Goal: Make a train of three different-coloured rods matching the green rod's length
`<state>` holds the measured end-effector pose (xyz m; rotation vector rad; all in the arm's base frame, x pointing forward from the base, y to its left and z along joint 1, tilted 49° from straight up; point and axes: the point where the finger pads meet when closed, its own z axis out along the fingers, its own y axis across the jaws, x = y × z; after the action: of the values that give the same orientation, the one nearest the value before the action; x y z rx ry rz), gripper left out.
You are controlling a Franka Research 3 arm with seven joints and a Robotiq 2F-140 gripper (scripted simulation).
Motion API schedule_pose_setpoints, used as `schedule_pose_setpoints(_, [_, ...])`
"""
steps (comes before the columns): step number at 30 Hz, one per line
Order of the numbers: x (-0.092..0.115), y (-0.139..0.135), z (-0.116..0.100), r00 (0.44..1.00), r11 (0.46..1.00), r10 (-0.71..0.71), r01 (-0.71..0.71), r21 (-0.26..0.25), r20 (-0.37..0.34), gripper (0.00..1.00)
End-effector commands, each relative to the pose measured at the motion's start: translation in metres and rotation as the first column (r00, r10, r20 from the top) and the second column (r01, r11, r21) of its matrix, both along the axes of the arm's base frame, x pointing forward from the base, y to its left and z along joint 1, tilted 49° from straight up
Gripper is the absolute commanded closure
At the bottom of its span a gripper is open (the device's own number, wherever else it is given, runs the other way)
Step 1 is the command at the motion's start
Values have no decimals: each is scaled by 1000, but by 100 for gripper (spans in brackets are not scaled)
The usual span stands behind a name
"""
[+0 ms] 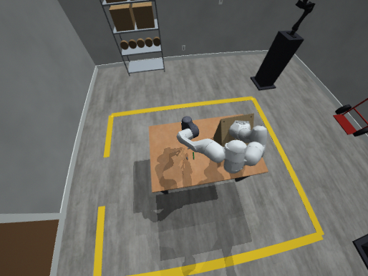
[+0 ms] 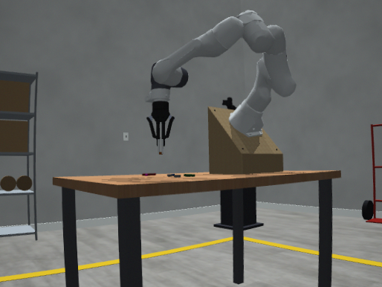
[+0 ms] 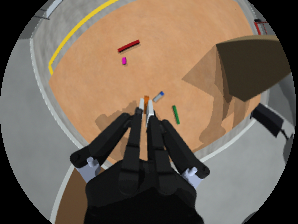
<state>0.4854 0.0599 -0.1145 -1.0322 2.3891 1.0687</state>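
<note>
My gripper [image 2: 160, 148] hangs well above the table's middle. It is shut on a thin orange rod [image 3: 145, 100], which points down from the fingertips [image 3: 147, 111]; its orange end shows below the fingers in the side view [image 2: 160, 152]. On the table lie a green rod [image 3: 176, 113], a short blue rod [image 3: 160, 95] with a pale grey rod right beside it, a red rod [image 3: 128, 46] and a small magenta rod [image 3: 124, 60]. The green rod also shows in the overhead view [image 1: 193, 155] and in the side view [image 2: 189, 174].
The wooden wedge mount [image 2: 239, 145] that carries the arm stands on the table's right part, close to the green rod. The table's edges [image 2: 122, 187] lie around the rods. A shelf [image 2: 16, 149] and a red cart [image 2: 373, 175] stand far off.
</note>
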Motion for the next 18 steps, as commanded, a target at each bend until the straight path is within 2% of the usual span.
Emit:
schedule_pose_setpoints(1, [2,3,5,986,994,-107,107,-5,-128,97])
schedule_pose_setpoints(13, [5,12,14,942,975,-219,220,-25,-252,97])
schedule_pose_setpoints(15, [5,12,14,942,975,-219,220,-25,-252,97])
schedule_pose_setpoints(18, [6,16,18,917,964,-262,263,-37,-300,97])
